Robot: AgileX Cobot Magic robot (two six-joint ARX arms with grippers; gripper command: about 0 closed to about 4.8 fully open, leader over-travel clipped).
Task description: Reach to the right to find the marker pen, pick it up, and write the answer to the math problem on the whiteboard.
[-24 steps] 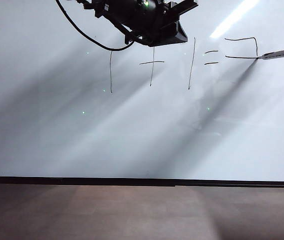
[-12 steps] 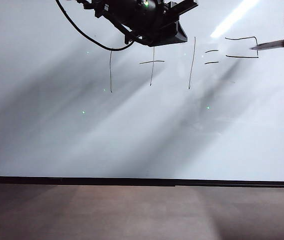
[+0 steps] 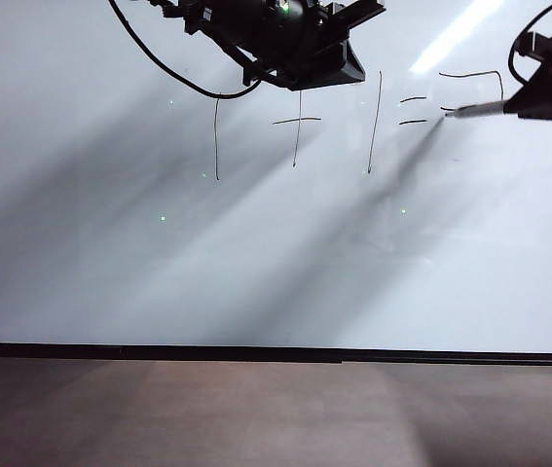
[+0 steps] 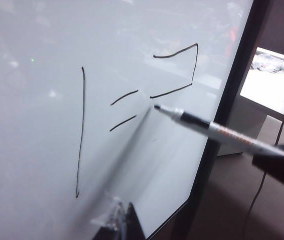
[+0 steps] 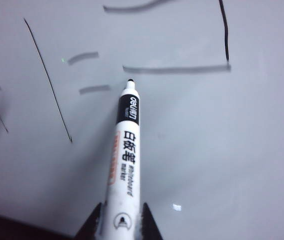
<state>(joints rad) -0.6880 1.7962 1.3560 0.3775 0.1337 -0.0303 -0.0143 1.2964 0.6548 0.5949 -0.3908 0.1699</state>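
So the whiteboard (image 3: pixel 276 253) is this big glossy white sheet with a thin black frame, and it's shiny enough that a ceiling light streaks across the top and long soft shadows fan over it. Below it there's a dull brown floor or tabletop (image 3: pixel 256 413), kind of matte, hard to say which.

The math problem (image 3: pixel 300 126) is thin black handwritten strokes: two tall ones, a plus, two short equals dashes. Next to it the answer (image 3: pixel 475 92) is only part there, a top bar, a vertical down the right side and a middle bar. Looks boxy and angular.

The right gripper (image 5: pixel 121 224) is clamped on the marker pen (image 5: pixel 124 160), a slim white plastic barrel with a black band, printed lettering and a small dark tip. From the wrist view you only see two dark finger points hugging the barrel, the rest is cut off. The tip sits right by the left end of the middle bar, just right of the equals dashes; can't tell if it actually touches the board.

The left gripper (image 4: pixel 126 222) is up over the top of the board near the plus sign, a bulky black mass with a cable looping off it. Its fingers are mostly out of frame and blurry, but it's closed.
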